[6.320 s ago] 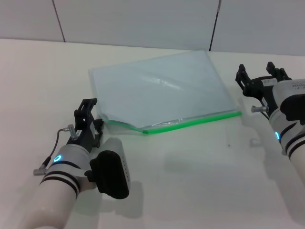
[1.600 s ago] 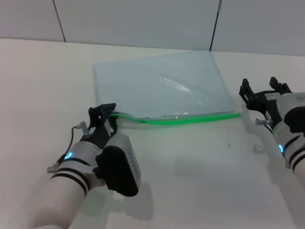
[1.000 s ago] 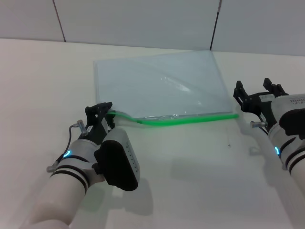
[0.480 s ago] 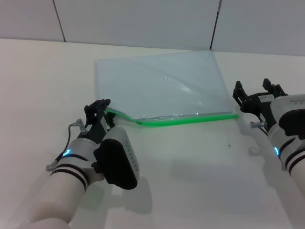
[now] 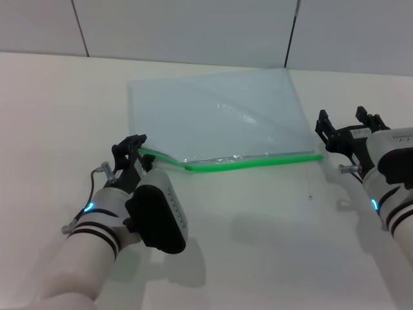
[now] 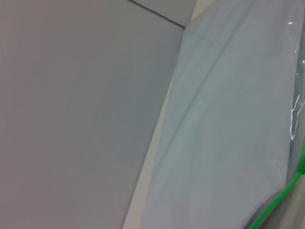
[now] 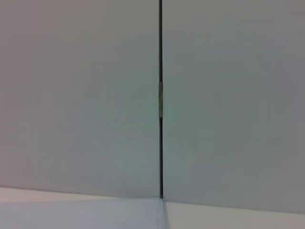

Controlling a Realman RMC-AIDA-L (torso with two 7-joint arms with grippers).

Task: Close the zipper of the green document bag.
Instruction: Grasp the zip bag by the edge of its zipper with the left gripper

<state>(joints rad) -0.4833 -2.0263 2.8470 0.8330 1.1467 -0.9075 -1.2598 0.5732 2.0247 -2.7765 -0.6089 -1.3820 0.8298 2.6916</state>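
Note:
The green document bag (image 5: 216,116), a flat pale blue-green pouch, lies on the white table (image 5: 271,232). Its zipper (image 5: 251,162) is a bright green strip along the near edge. My left gripper (image 5: 131,146) is closing on the zipper's left end, and that end rises slightly off the table toward the fingers. I cannot make out the slider. My right gripper (image 5: 347,129) stands open just past the bag's near right corner, beside the zipper's right end. The left wrist view shows the bag (image 6: 228,119) and a bit of the zipper (image 6: 281,200).
A grey panelled wall (image 5: 193,26) rises behind the table. The right wrist view shows mostly that wall (image 7: 95,95) with a dark seam (image 7: 160,95). Bare tabletop lies in front of the bag between the two arms.
My left gripper has closed in on the zipper's left end and drawn it slightly leftward, lifting that end. The right gripper moved in toward the bag's right corner and has held there since.

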